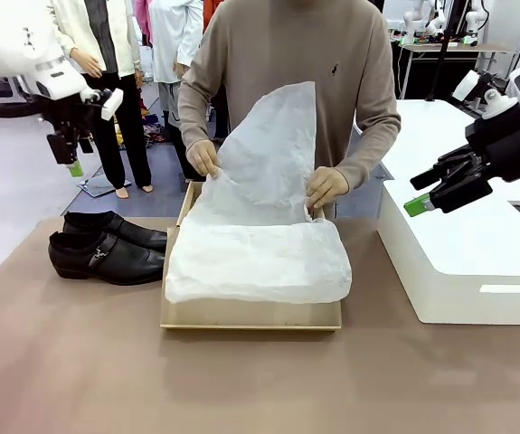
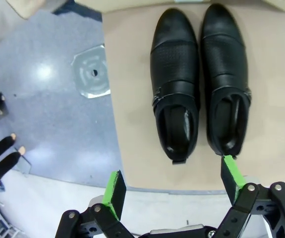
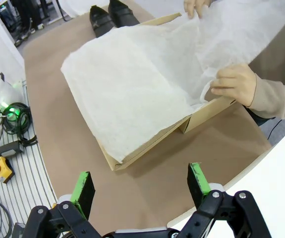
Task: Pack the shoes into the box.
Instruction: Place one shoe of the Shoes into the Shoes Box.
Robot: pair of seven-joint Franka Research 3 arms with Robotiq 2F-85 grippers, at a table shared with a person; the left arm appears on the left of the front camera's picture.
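The shoes (image 1: 106, 246) lie side by side on the table (image 1: 241, 380) near its left edge, soles down, toes pointing toward the box (image 1: 250, 316). The nearer shoe's toe ends just beside the box's left wall; I cannot tell whether it touches. From my left wrist camera I look straight down on the pair, heels toward me, a strap with a metal buckle across each one.

The box sits open around the middle of the table, its front wall facing me. Crinkled white tissue paper (image 1: 260, 253) covers the whole inside and spills over the left and right walls. The person at the far edge has the far part of the sheet lifted up in a tall flap. One hand (image 1: 203, 158) pinches it above the box's far left corner, and the other hand (image 1: 326, 187) grips it by the far right corner.

My left gripper (image 1: 74, 161) hangs high above the table's left edge, well above the shoes, on their heel side. Its fingers are spread wide with nothing between them. My right gripper (image 1: 420, 192) hovers over the white block (image 1: 463, 262) that stands along the table's right edge, just beside the box. It points toward the box, green pads wide apart and empty. In its wrist camera the box's near corner lies ahead of the fingertips, well apart from them.
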